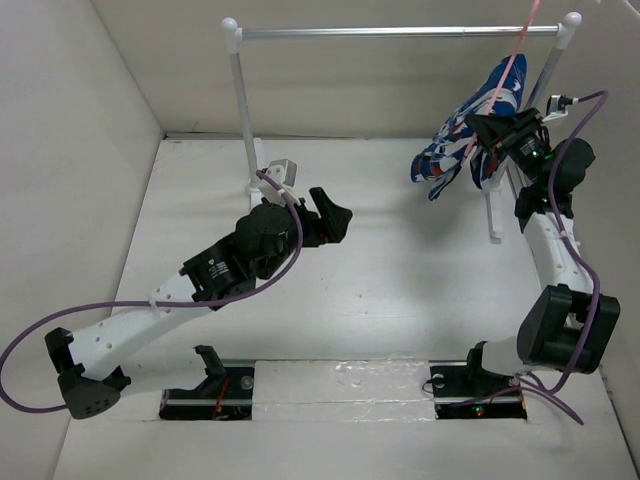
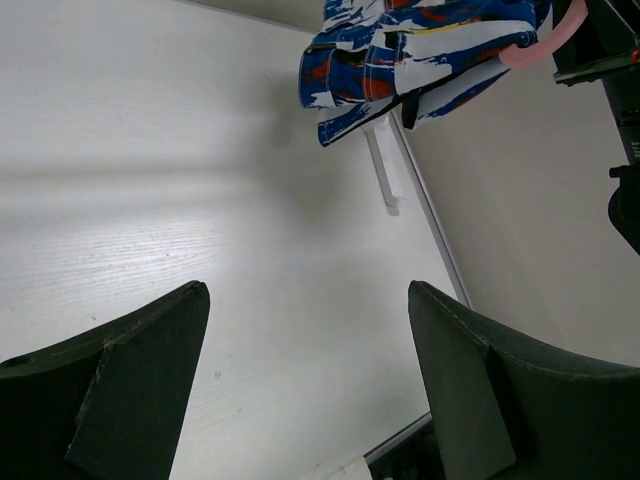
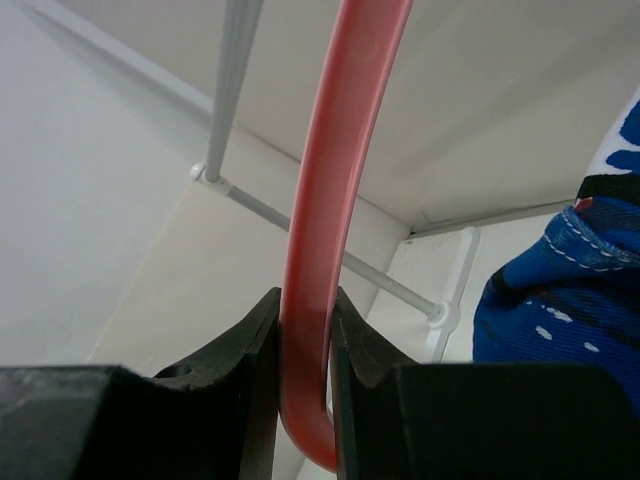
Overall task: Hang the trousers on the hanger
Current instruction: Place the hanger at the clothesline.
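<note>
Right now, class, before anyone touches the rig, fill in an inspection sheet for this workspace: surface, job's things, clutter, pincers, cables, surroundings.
Surface: white table, faint wood grain.
Job's things: trousers hang bunched, off the table, near the right post; they seem draped on the pink hanger.
Clutter: none; the small grey piece by the left post's foot is part of the left arm.
Pincers: left pincer open, holding nothing, above the table; right pincer shut on the hanger.
Cables: left purple cable loops over the left arm; right purple cable runs along the right arm.
Surroundings: silver rail on white posts at the back; plain white walls.
</note>
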